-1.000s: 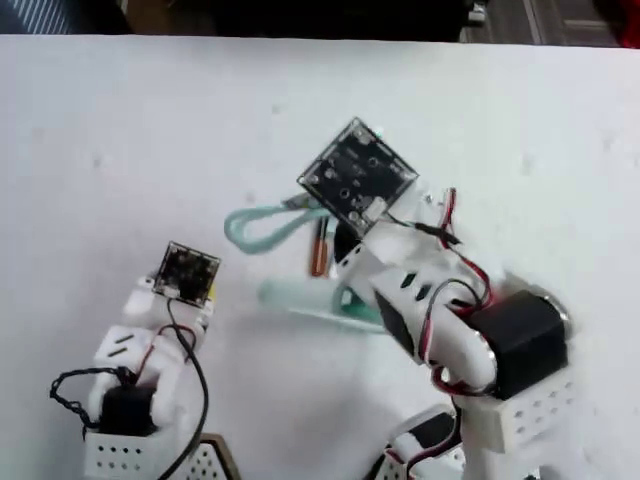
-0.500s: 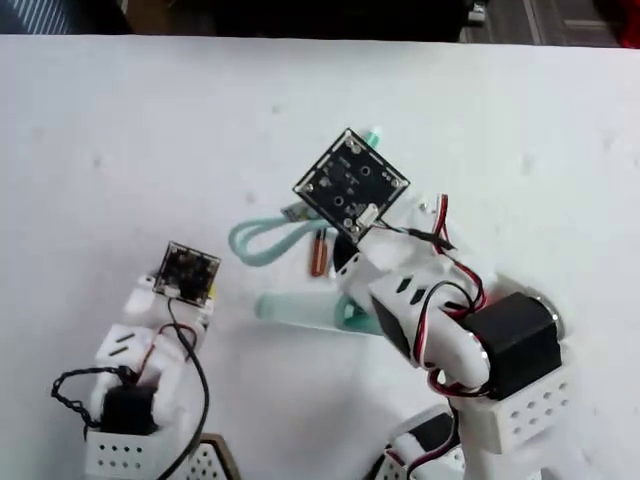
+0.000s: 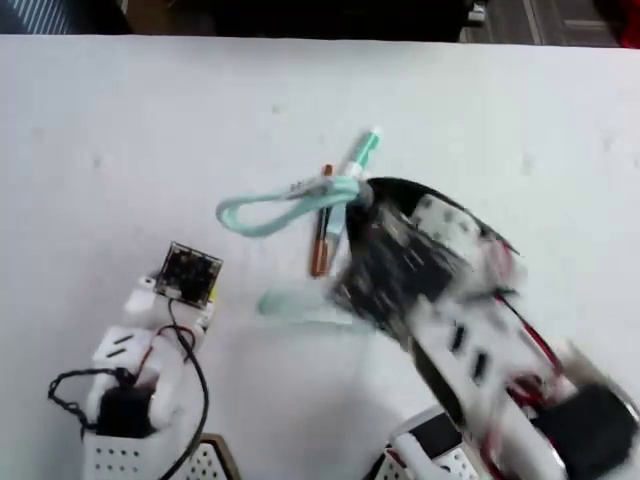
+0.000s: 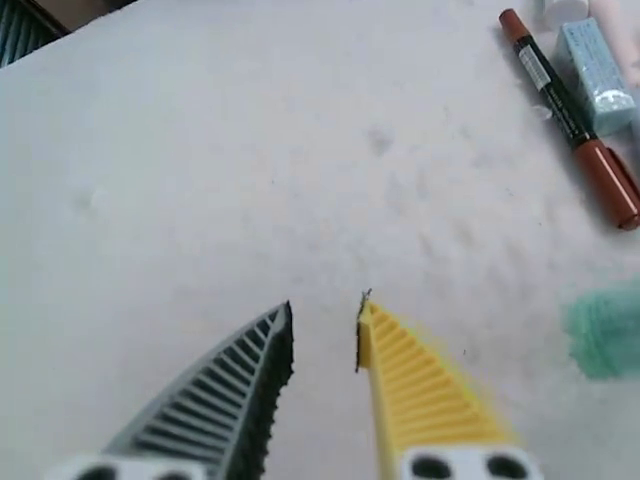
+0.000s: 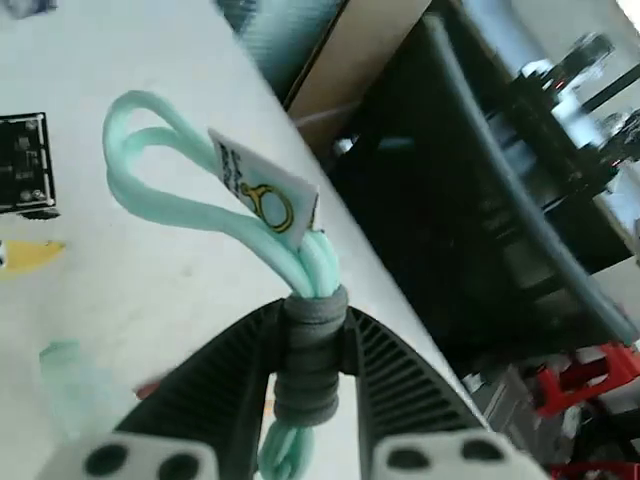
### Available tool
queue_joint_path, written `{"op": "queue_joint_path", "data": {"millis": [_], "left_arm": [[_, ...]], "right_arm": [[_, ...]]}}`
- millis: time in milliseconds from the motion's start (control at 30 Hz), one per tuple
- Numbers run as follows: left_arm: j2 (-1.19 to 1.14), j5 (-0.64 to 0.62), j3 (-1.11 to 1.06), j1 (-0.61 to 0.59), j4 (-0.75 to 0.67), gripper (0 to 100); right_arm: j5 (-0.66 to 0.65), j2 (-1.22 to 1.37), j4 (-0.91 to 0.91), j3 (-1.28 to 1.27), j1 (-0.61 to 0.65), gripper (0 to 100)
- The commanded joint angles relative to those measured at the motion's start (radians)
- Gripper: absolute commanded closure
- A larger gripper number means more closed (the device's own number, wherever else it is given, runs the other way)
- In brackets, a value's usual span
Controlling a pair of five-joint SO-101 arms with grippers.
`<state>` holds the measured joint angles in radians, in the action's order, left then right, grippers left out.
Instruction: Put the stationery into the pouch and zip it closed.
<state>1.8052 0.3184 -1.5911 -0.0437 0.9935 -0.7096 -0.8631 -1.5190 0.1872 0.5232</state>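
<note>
Since a second ago my right arm [image 3: 440, 290] has drawn back, and the cord [image 3: 262, 212] now crosses the far end of the marker [image 3: 320, 235], which lies lengthwise away from me, nearer this arm. My left gripper [image 4: 325, 318] hangs slightly parted and empty over bare surface [image 4: 200, 150]. My right gripper [image 5: 312, 335] clamps the soft mint cord's ribbed grey collar [image 5: 308, 385].

We are looking down at a white table [image 3: 120, 120], where the right gripper [image 3: 360, 197] is holding one end of a mint cord loop [image 3: 262, 216]. A brown marker [image 3: 319, 245] is crossing the loop, a mint pen [image 3: 361, 154] is lying just beyond, and a pale green pouch [image 3: 292, 304] is lying partly under the right arm [image 3: 470, 330]. The left arm [image 3: 140, 365] is sitting at the front left, well apart.
</note>
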Motion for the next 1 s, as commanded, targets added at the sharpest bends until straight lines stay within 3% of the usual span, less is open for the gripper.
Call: {"op": "queue_joint_path", "data": {"millis": [0, 100, 200, 333, 533, 800, 967], "left_arm": [[0.007, -0.040, 0.255, -0.010, 0.110, 82], [0.007, -0.064, 0.367, -0.001, 0.089, 82], [0.005, -0.173, 0.374, 0.001, -0.018, 82], [0.004, -0.316, 0.242, 0.133, -0.201, 82], [0.002, -0.316, 0.207, 0.394, -0.247, 82], [0.001, -0.218, 0.157, 0.458, -0.508, 89], [0.001, -0.216, 0.118, 0.610, -0.486, 90]], "right_arm": [[-0.038, -0.024, 0.016, 0.035, 0.002, 98.1], [-0.038, -0.024, -0.033, 0.035, 0.033, 98.1], [-0.015, -0.038, -0.073, 0.041, 0.125, 98.1], [0.212, -0.058, -0.074, 0.035, 0.234, 98.1], [0.235, -0.051, -0.076, 0.035, 0.260, 98.1], [0.238, -0.054, -0.151, 0.035, 0.317, 98.1], [0.236, -0.059, -0.157, 0.043, 0.449, 98.1]]}}
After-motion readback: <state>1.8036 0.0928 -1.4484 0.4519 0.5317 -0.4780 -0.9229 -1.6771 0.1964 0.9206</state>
